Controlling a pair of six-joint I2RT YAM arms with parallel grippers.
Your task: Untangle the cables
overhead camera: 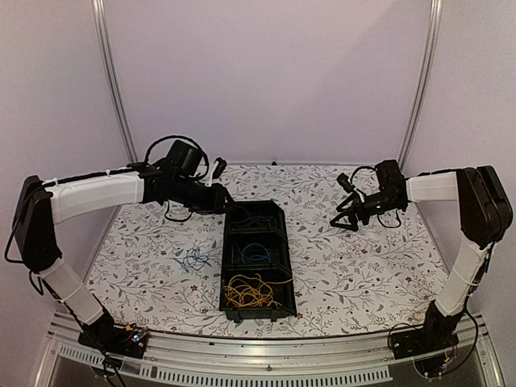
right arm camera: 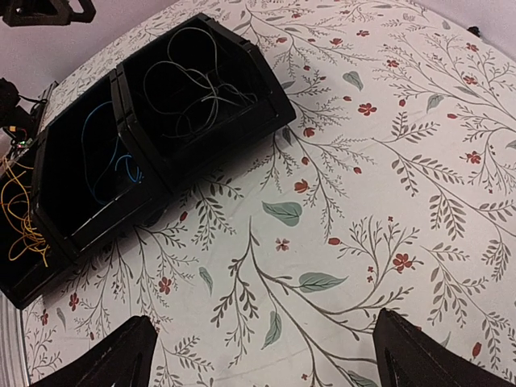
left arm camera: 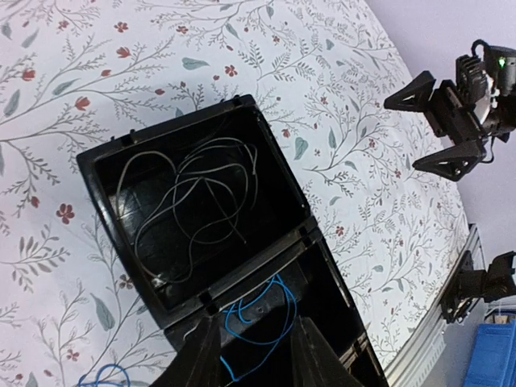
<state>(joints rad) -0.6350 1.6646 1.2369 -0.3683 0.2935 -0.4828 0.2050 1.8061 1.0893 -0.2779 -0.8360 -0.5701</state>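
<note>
A black three-compartment tray lies mid-table. Its far compartment holds thin grey-dark cables, the middle one blue cables, the near one yellow cables. A small blue bunch lies on the cloth left of the tray. My left gripper is open and empty, hovering over the divider between the far and middle compartments; it sits at the tray's far left corner in the top view. My right gripper is wide open and empty above bare cloth, right of the tray.
A floral cloth covers the table. Metal frame posts stand at the back corners, and an aluminium rail runs along the near edge. A blue bin sits beyond the table edge.
</note>
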